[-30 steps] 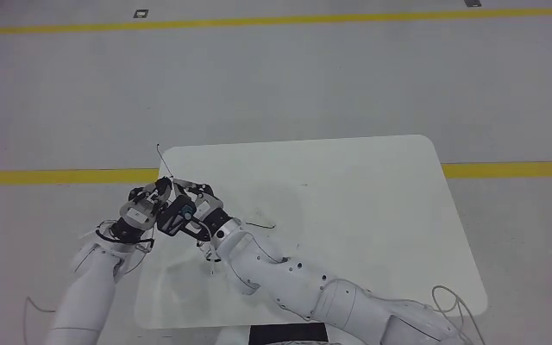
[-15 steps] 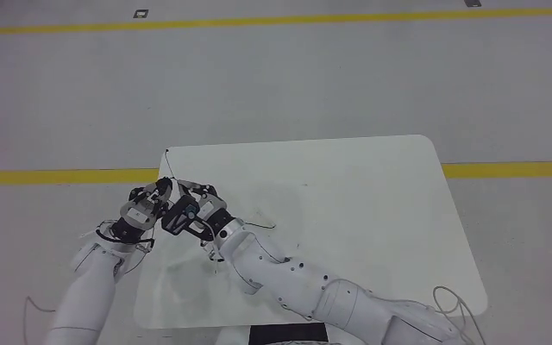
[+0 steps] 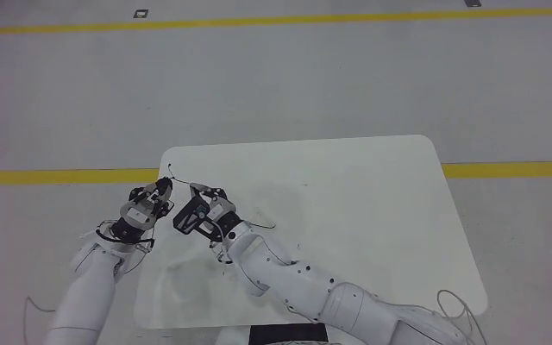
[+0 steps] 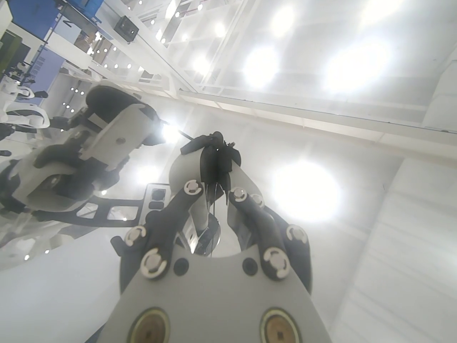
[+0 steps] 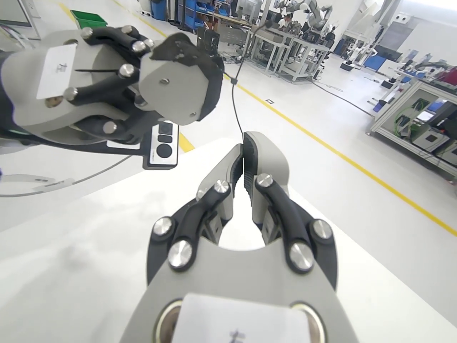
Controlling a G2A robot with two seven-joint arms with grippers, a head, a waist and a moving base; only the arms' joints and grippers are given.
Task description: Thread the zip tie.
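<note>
The two hands meet above the bench (image 3: 362,224), at its 9 o'clock edge. The left hand (image 4: 216,158) is closed on the thin black zip tie (image 5: 234,108) near its small head. The right hand (image 5: 243,155), at the left's 3 o'clock (pinched fully together), clamps the strap farther along.

left gripper (image 4: 214,171) closed, right gripper (image 5: 243,158) closed
</note>
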